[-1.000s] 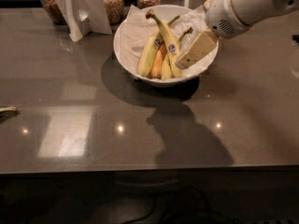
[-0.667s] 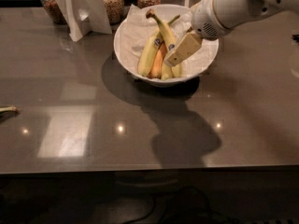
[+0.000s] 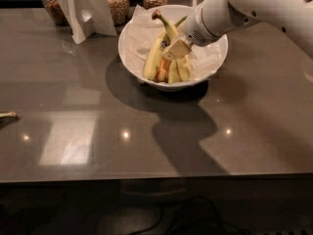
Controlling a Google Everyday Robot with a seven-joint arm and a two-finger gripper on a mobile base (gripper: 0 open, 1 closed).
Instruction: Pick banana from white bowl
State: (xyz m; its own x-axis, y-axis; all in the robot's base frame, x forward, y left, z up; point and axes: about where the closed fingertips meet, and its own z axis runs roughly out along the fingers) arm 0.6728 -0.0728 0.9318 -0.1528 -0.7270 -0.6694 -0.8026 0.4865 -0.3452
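The white bowl (image 3: 128,43) stands at the back middle of the dark table, lined with white paper. Several bananas lie in it. The longest yellow banana (image 3: 168,29) has its dark stem tip pointing up and back, with a blue sticker at mid-length. A paler banana (image 3: 152,60) lies to its left and a short orange-tinted one (image 3: 163,70) between them. My gripper (image 3: 176,49) reaches in from the upper right on a white arm and sits right over the long banana's middle, hiding part of it.
Glass jars of grains (image 3: 117,1) stand behind the bowl at the table's back edge. A white folded stand (image 3: 85,9) is at the back left. A small stem-like object (image 3: 7,115) lies at the left edge. The table's front edge runs along the bottom.
My gripper has moved left and a little lower, from the bowl's right side to over the long banana's middle. The bananas and bowl have not visibly moved.
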